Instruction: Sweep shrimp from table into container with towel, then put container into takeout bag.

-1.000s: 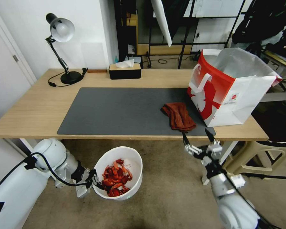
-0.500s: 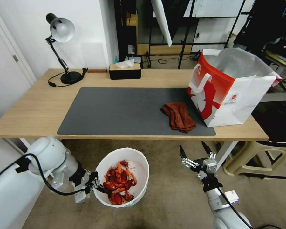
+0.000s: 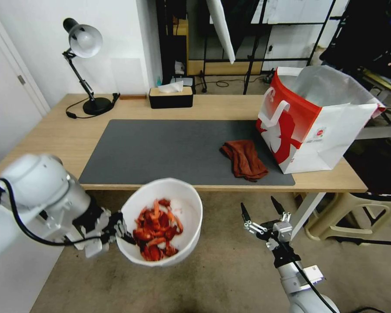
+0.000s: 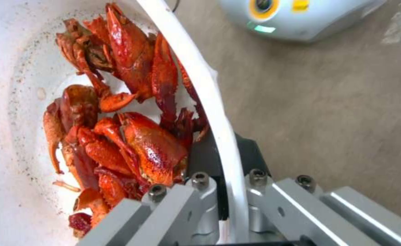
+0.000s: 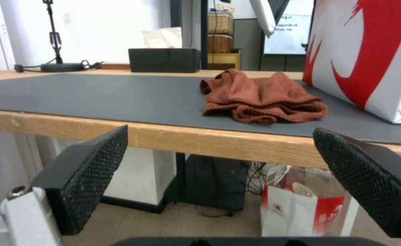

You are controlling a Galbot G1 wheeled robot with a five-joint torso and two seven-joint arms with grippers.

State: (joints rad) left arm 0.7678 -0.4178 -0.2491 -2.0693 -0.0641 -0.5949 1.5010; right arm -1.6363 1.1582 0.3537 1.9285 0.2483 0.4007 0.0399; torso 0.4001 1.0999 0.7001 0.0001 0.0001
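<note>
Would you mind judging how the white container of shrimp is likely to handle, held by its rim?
Held at one rim point by the left gripper, the container probably sags away. It looks tilted, so the glossy shrimp may slide.

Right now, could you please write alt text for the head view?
The left gripper holds a white container of shrimp below the table edge. The right gripper hangs open; the towel lies beside the takeout bag.

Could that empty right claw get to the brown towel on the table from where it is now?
Probably yes. The right gripper hangs open just below the table edge, and the towel lies near that edge with nothing between them. The takeout bag stands beside the towel, so the approach is tight on that side.
</note>
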